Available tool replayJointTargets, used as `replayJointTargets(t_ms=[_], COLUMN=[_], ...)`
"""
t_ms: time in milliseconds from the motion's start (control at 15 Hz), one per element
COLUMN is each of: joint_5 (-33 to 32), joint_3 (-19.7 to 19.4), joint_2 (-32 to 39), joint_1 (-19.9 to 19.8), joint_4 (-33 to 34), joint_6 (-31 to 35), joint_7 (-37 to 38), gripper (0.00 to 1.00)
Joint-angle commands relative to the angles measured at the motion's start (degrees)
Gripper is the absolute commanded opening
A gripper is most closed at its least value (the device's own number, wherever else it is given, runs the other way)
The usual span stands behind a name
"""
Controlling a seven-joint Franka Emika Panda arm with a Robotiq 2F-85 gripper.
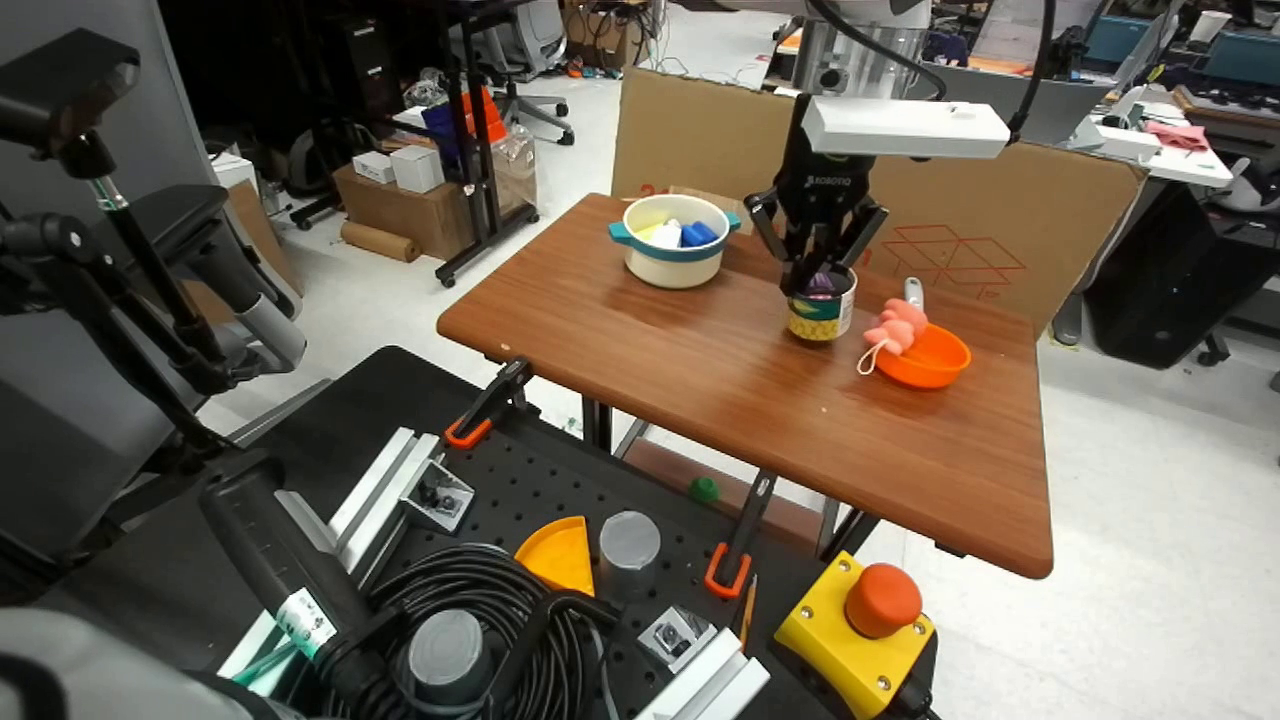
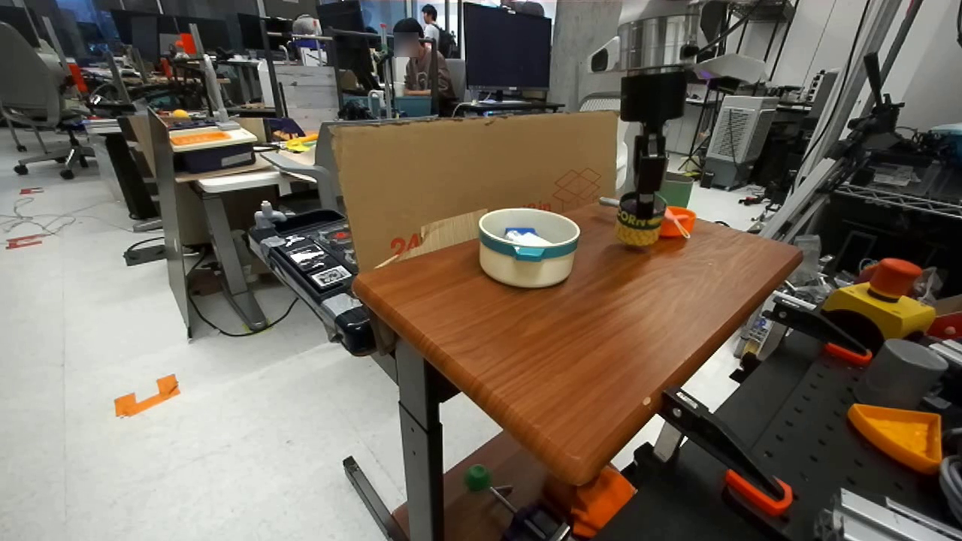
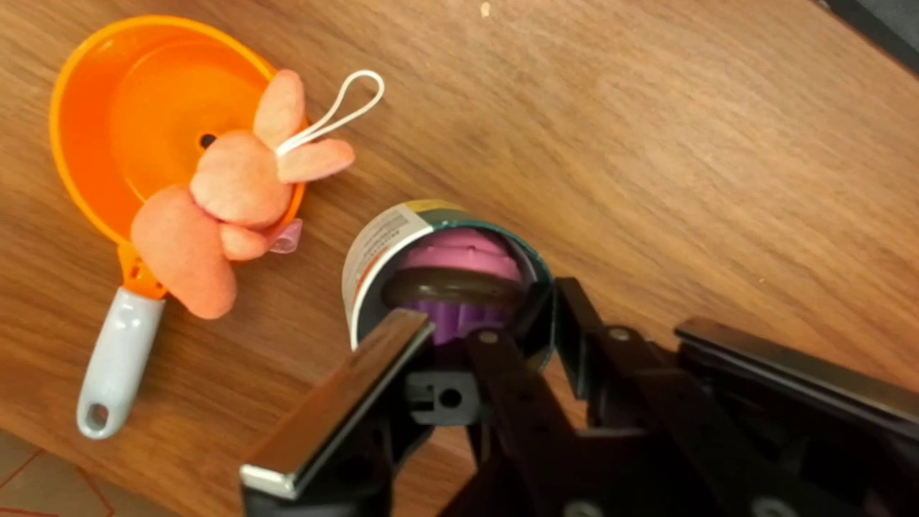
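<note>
My gripper (image 3: 552,309) is shut on the wall of an open corn can (image 3: 380,248), one finger inside the rim and one outside. In both exterior views it comes down from above onto the can (image 1: 820,322) (image 2: 637,231); whether the can touches the table cannot be told. A toy cupcake (image 3: 459,262), pink, brown and purple, lies inside the can, its lower part hidden by the gripper. Beside the can is an orange pan (image 3: 90,143) with a pale grey handle. Across the pan's edge lies a pink plush bunny (image 3: 240,179) with a white string loop.
A cream pot (image 1: 675,268) with teal handles stands on the wooden table (image 1: 700,370), holding white, blue and yellow things. Cardboard (image 1: 980,215) rises along the table's back edge. Clamps (image 1: 490,405) grip the front edge, by a black pegboard with a red stop button (image 1: 883,600).
</note>
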Motion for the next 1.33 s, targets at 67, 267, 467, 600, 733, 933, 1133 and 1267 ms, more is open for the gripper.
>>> replayJointTargets(t_ms=[67,267,467,600,733,933,1133,1267], joint_5=[1.23,2.61,2.88,3.82,4.44,6.42,10.95,13.25], joint_3=[0.69,2.31,4.35,5.97,7.11,8.25,9.58,9.99], joint_2=[-2.15,-4.24,-6.49,-7.81,-8.68,-9.21,-8.94,-8.51], joint_1=[-0.80,-0.77,0.41,0.90,1.50,1.92,1.50,1.50], joint_4=[0.13,-1.82,-4.42,-5.89,-6.87,-7.44,-7.19,-6.65], joint_6=[1.02,2.05,4.62,6.78,9.57,12.21,13.81,13.16], joint_7=[0.13,-2.81,-5.87,-8.14,-10.42,-13.65,-19.50,-22.34], gripper=[0.02,0.02,0.02,0.02,0.02,0.02,0.02,0.02])
